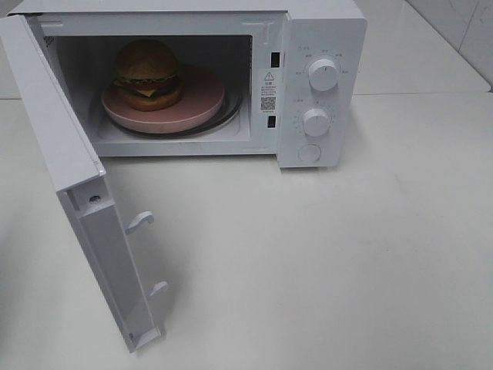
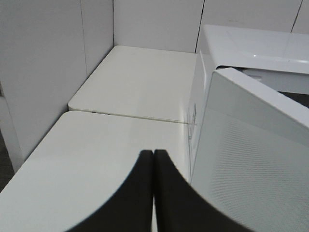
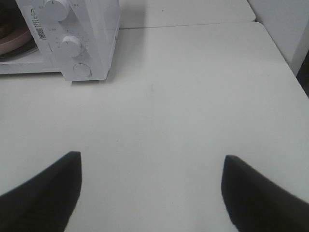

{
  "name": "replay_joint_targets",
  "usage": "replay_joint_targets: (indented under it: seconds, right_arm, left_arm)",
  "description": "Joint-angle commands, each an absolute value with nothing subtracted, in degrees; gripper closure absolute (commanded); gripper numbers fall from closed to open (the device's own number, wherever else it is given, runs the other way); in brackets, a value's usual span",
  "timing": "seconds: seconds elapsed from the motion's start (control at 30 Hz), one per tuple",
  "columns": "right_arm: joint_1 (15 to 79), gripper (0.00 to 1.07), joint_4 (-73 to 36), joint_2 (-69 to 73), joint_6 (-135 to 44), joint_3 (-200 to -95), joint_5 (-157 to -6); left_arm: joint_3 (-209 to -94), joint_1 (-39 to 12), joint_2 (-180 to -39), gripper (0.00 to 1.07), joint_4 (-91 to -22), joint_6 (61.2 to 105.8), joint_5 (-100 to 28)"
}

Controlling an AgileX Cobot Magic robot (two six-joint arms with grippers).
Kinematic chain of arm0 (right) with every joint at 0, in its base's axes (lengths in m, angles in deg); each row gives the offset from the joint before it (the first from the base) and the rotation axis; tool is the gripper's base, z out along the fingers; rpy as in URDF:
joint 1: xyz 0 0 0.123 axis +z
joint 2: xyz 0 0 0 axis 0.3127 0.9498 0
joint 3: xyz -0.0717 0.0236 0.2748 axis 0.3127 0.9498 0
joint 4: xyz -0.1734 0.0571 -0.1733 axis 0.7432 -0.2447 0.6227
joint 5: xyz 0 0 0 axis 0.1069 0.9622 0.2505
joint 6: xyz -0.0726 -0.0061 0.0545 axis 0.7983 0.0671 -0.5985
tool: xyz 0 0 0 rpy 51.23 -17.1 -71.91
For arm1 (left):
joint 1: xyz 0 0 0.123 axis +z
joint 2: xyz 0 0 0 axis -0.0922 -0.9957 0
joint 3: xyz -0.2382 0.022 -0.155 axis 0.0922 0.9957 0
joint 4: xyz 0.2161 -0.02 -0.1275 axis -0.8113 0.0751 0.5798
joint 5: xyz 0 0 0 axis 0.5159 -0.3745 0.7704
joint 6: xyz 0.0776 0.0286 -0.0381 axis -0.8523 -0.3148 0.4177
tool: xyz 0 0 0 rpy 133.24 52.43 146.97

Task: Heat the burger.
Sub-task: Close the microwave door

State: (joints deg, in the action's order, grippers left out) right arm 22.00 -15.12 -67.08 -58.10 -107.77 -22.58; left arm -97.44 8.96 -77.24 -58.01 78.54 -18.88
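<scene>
The burger has a golden-brown bun, lettuce, tomato and cheese. It sits on a round pink plate inside the white microwave, whose door hangs wide open to the left. Neither gripper shows in the exterior high view. In the left wrist view my left gripper is shut and empty, just beside the outer face of the open door. In the right wrist view my right gripper is open and empty above the bare table, to the right of the microwave's control panel; the plate's edge shows there.
The microwave has two knobs and a round button on its right panel. The white table stretches in front. White walls stand behind the table at the left, and the table's right edge shows.
</scene>
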Motion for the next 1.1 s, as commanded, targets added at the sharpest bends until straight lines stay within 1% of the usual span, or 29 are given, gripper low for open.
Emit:
replay_joint_targets:
  seconds: [0.03, 0.07, 0.1, 0.2, 0.23, 0.27, 0.3, 0.37, 0.4, 0.43, 0.47, 0.5, 0.53, 0.57, 0.6, 0.63, 0.67, 0.7, 0.73, 0.77, 0.83, 0.87, 0.9, 0.93, 1.1]
  right_arm:
    - [21.7, 0.31, -15.2, -68.6, -57.8, -107.7, -23.0]
    - [21.7, 0.31, -15.2, -68.6, -57.8, -107.7, -23.0]
    - [21.7, 0.31, -15.2, -68.6, -57.8, -107.7, -23.0]
    - [21.7, 0.31, -15.2, -68.6, -57.8, -107.7, -23.0]
    - [21.7, 0.31, -15.2, -68.6, -57.8, -107.7, -23.0]
    - [21.7, 0.31, -15.2, -68.6, -57.8, -107.7, -23.0]
    - [21.7, 0.31, -15.2, -68.6, -57.8, -107.7, -23.0]
    - [21.7, 0.31, -15.2, -68.6, -57.8, -107.7, -23.0]
    - [21.7, 0.31, -15.2, -68.6, -57.8, -107.7, -23.0]
    - [21.7, 0.31, -15.2, -68.6, -57.8, -107.7, -23.0]
    - [21.7, 0.31, -15.2, -68.6, -57.8, -107.7, -23.0]
    - [21.7, 0.31, -15.2, -68.6, -57.8, -107.7, -23.0]
    - [21.7, 0.31, -15.2, -68.6, -57.8, -107.7, -23.0]
    - [21.7, 0.31, -15.2, -68.6, -57.8, -107.7, -23.0]
    - [21.7, 0.31, -15.2, -68.6, -57.8, -107.7, -23.0]
    - [21.7, 0.31, -15.2, -68.6, -57.8, -107.7, -23.0]
    - [21.7, 0.31, -15.2, -68.6, -57.8, -107.7, -23.0]
    - [21.7, 0.31, -15.2, -68.6, -57.8, -107.7, -23.0]
    - [21.7, 0.31, -15.2, -68.6, -57.8, -107.7, -23.0]
    - [21.7, 0.31, -15.2, -68.6, -57.8, -107.7, -23.0]
    - [21.7, 0.31, -15.2, -68.6, -57.8, -107.7, -23.0]
    - [21.7, 0.31, -15.2, -68.6, -57.8, -107.7, -23.0]
    - [21.7, 0.31, -15.2, -68.6, -57.8, -107.7, -23.0]
    - [21.7, 0.31, -15.2, -68.6, -57.8, -107.7, -23.0]
    - [21.7, 0.31, -15.2, -68.6, -57.8, -107.7, -23.0]
  left_arm:
    - [-94.9, 8.7, -78.8, 1.07, -57.5, 78.7, -11.5]
    - [-92.6, 8.7, -80.6, 1.07, -58.0, 79.4, -6.1]
    - [-90.5, 8.7, -82.4, 1.07, -59.1, 81.7, -0.1]
    - [-89.8, 8.7, -83.1, 1.07, -59.7, 82.8, 1.4]
    - [-89.1, 8.7, -85.2, 1.07, -61.7, 86.0, 2.6]
    - [-89.1, 8.7, -86.1, 1.07, -63.2, 87.7, 2.7]
    - [-89.1, 8.7, -86.1, 1.07, -63.2, 87.7, 2.7]
    - [-89.3, 8.7, -90.8, 1.07, -74.2, 94.0, 7.0]
    - [-89.3, 8.7, -90.8, 1.07, -74.2, 94.0, 7.0]
    - [-89.5, 8.7, -92.2, 1.07, -76.7, 95.2, 7.5]
    - [-89.5, 8.7, -94.9, 1.07, -82.1, 98.1, 10.2]
    - [-89.5, 8.7, -94.9, 1.07, -82.1, 98.1, 10.2]
    - [-89.5, 8.7, -96.3, 1.07, -85.1, 100.0, 11.8]
    - [-89.5, 8.7, -96.3, 1.07, -85.1, 100.0, 11.8]
    - [-89.5, 8.7, -98.7, 1.07, -89.9, 103.5, 15.4]
    - [-89.5, 8.7, -100.1, 1.07, -92.0, 104.7, 17.2]
    - [-89.5, 8.7, -100.1, 1.07, -92.0, 104.7, 17.2]
    - [-89.6, 8.7, -102.9, 1.07, -95.0, 106.3, 19.9]
    - [-89.8, 8.7, -104.3, 1.07, -96.4, 107.1, 21.1]
    - [-89.8, 8.7, -104.3, 1.07, -96.4, 107.1, 21.1]
    - [-91.7, 8.7, -108.7, 1.07, -103.3, 110.4, 22.3]
    - [-91.7, 8.7, -108.7, 1.07, -103.3, 110.4, 22.3]
    - [-92.3, 8.7, -109.7, 1.07, -105.6, 111.4, 22.8]
    - [-93.0, 8.7, -111.4, 1.07, -109.3, 113.0, 24.3]
    - [-93.8, 8.7, -113.7, 1.07, -112.3, 114.6, 26.8]
